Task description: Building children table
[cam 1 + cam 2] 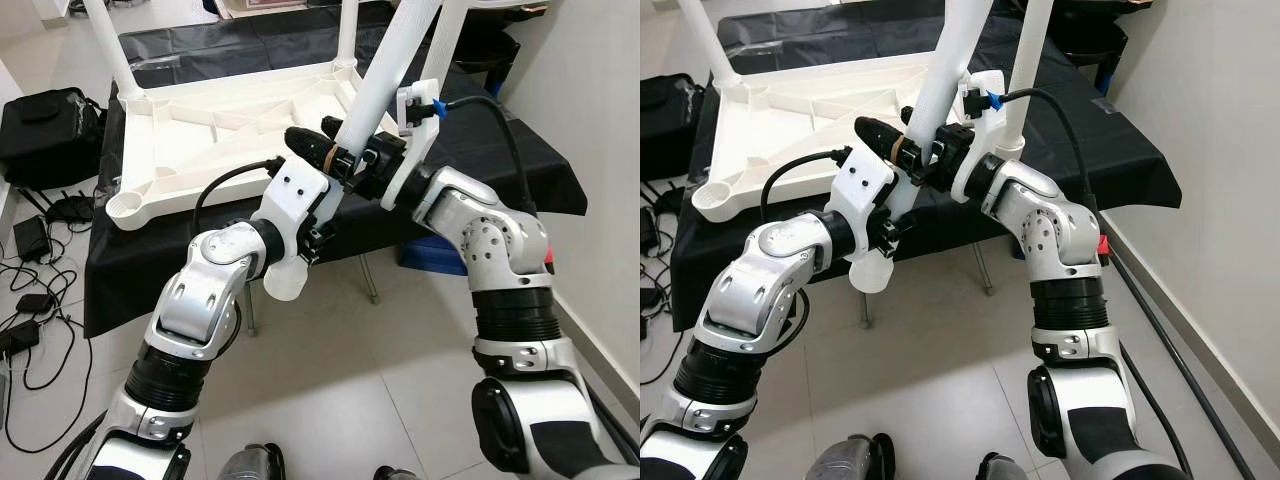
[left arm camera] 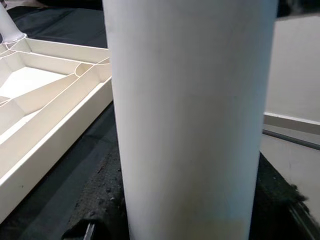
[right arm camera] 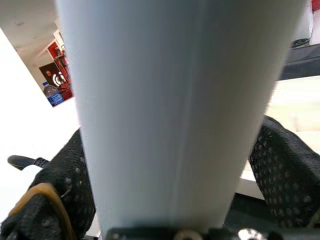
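A white plastic children's table (image 1: pixel 215 130) lies upside down on a black-covered table (image 1: pixel 150 270). White legs stand in its far left corner (image 1: pixel 105 40) and far right corner (image 1: pixel 347 30); the near left socket (image 1: pixel 125 208) is empty. A loose white leg (image 1: pixel 390 70) slants up over the near right corner. My left gripper (image 1: pixel 322 150) is shut on its lower end, and my right gripper (image 1: pixel 368 165) is shut on it from the other side. In the wrist views the leg (image 2: pixel 190 125) (image 3: pixel 175 110) sits between black fingers (image 3: pixel 280 175).
Another white leg (image 1: pixel 452 35) rises behind my right wrist. A black bag (image 1: pixel 45 130) and several cables and adapters (image 1: pixel 35 300) lie on the floor at the left. A blue box (image 1: pixel 435 255) sits under the table. A white wall (image 1: pixel 600 120) runs along the right.
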Tool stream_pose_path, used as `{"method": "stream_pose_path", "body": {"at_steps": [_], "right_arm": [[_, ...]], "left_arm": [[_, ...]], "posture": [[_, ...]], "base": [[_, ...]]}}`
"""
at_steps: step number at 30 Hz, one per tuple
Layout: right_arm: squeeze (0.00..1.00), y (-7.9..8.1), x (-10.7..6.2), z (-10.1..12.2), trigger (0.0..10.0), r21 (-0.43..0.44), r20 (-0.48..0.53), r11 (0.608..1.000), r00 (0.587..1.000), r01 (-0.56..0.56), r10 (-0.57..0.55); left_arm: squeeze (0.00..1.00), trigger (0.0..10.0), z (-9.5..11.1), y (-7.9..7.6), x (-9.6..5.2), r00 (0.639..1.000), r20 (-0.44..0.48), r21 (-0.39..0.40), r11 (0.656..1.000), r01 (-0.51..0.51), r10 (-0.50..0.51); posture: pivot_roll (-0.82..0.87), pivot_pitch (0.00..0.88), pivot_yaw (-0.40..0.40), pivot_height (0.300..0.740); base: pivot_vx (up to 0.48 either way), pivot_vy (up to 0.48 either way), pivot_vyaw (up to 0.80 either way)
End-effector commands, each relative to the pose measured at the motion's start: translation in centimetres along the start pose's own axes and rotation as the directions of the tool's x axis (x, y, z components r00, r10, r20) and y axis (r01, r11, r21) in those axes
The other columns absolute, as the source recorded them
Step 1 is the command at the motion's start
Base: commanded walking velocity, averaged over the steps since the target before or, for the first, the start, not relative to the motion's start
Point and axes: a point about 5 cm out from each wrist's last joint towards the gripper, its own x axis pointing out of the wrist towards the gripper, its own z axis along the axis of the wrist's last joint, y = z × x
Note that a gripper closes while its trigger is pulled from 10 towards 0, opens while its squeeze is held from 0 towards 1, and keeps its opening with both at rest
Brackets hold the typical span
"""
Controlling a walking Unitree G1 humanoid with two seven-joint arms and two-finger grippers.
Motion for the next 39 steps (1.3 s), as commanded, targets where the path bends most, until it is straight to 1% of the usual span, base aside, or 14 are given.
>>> {"method": "stream_pose_path", "body": {"at_steps": [1, 5, 6, 7, 10, 18, 21, 26, 27, 30, 32, 36, 37, 39], "right_arm": [[0.0, 0.7, 1.2, 0.1, 10.0, 0.0, -0.007, 1.0, 1.0, -0.027, 0.027], [0.0, 0.7, 1.4, 0.6, 10.0, 0.001, 0.017, 1.0, 1.0, -0.021, 0.021], [0.0, 0.7, 1.6, 0.8, 9.0, 0.001, 0.027, 1.0, 0.999, -0.018, 0.018], [0.0, 0.6, 1.7, 1.1, 0.0, 0.01, 0.047, 1.0, 0.999, -0.004, 0.003], [0.0, 0.6, 2.0, 1.6, 0.0, 0.026, 0.082, 1.0, 0.997, 0.0, -0.002], [0.0, 0.8, 2.1, 1.8, 0.0, 0.022, 0.09, 1.0, 0.996, -0.007, 0.005], [0.0, 0.9, 2.1, 1.8, 0.0, 0.023, 0.092, 1.0, 0.996, -0.012, 0.01], [0.0, 0.8, 2.0, 1.8, 0.0, 0.023, 0.092, 1.0, 0.996, -0.004, 0.002], [0.0, 0.8, 2.0, 1.7, 0.0, 0.022, 0.09, 1.0, 0.996, -0.001, -0.001], [0.0, 0.8, 2.0, 1.7, 0.0, 0.022, 0.09, 1.0, 0.996, -0.001, -0.001], [0.0, 0.7, 1.8, 1.6, 0.0, 0.02, 0.091, 1.0, 0.996, 0.011, -0.012], [0.0, 0.4, 1.6, 1.5, 0.0, 0.012, 0.089, 0.999, 0.996, 0.03, -0.03], [0.0, 0.1, 1.3, 1.1, 0.0, -0.009, 0.081, 0.999, 0.995, 0.052, -0.051], [0.0, 0.1, 1.3, 1.1, 0.0, -0.009, 0.081, 0.999, 0.995, 0.052, -0.051]], "left_arm": [[0.0, 10.0, 1.2, -2.4, 0.9, 0.991, 0.044, 0.067, 0.99, 0.121, -0.124], [0.0, 10.0, 1.2, -2.6, 1.0, 0.99, 0.047, 0.075, 0.989, 0.128, -0.132], [0.0, 10.0, 1.3, -2.7, 1.0, 0.99, 0.048, 0.081, 0.988, 0.131, -0.135], [0.0, 10.0, 1.3, -2.7, 1.0, 0.99, 0.049, 0.084, 0.988, 0.131, -0.136], [0.0, 10.0, 1.3, -2.6, 1.1, 0.99, 0.054, 0.084, 0.988, 0.127, -0.132], [0.0, 10.0, 1.3, -2.2, 1.1, 0.992, 0.05, 0.091, 0.99, 0.112, -0.117], [0.0, 10.0, 1.3, -1.5, 1.1, 0.997, 0.045, 0.092, 0.994, 0.062, -0.066], [0.0, 10.0, 1.0, -0.8, 1.1, 0.999, 0.027, 0.075, 0.997, 0.024, -0.026], [1.0, 10.0, 0.9, -0.5, 1.1, 1.0, 0.028, 0.058, 0.998, 0.007, -0.009], [1.0, 10.0, 0.9, -0.5, 1.1, 1.0, 0.028, 0.058, 0.998, 0.007, -0.009], [1.0, 10.0, 0.7, -0.1, 1.0, 0.999, 0.032, 0.039, 0.999, -0.036, 0.034], [1.0, 10.0, 0.5, -0.1, 1.0, 0.999, 0.023, 0.05, 0.998, -0.038, 0.037], [0.0, 10.0, 0.4, -0.4, 0.9, 0.999, 0.028, 0.048, 0.998, -0.035, 0.034], [0.0, 10.0, 0.4, -0.4, 0.9, 0.999, 0.028, 0.048, 0.998, -0.035, 0.034]], "posture": [[0.12, 0.148, -0.023, 0.74], [0.12, 0.147, -0.022, 0.74], [0.12, 0.147, -0.022, 0.74], [0.12, 0.148, -0.023, 0.74], [0.12, 0.148, -0.024, 0.74], [0.12, 0.15, -0.025, 0.74], [0.12, 0.15, -0.025, 0.74], [0.12, 0.149, -0.025, 0.74], [0.12, 0.144, -0.024, 0.74], [0.12, 0.144, -0.024, 0.74], [0.12, 0.139, -0.023, 0.74], [0.12, 0.135, -0.027, 0.74], [0.12, 0.13, -0.024, 0.74], [0.12, 0.13, -0.024, 0.74]], "base": [[0.0, 0.0, 0.0], [0.0, 0.0, 0.0], [0.0, 0.0, 0.0], [0.0, 0.0, 0.0], [0.0, 0.0, 0.0], [0.0, 0.0, 0.0], [0.0, 0.0, 0.0], [0.0, 0.0, 0.0], [0.0, 0.0, 0.0], [0.0, 0.0, 0.0], [0.0, 0.0, 0.0], [0.0, 0.0, 0.0], [0.0, 0.0, 0.0], [0.0, 0.0, 0.0]]}}
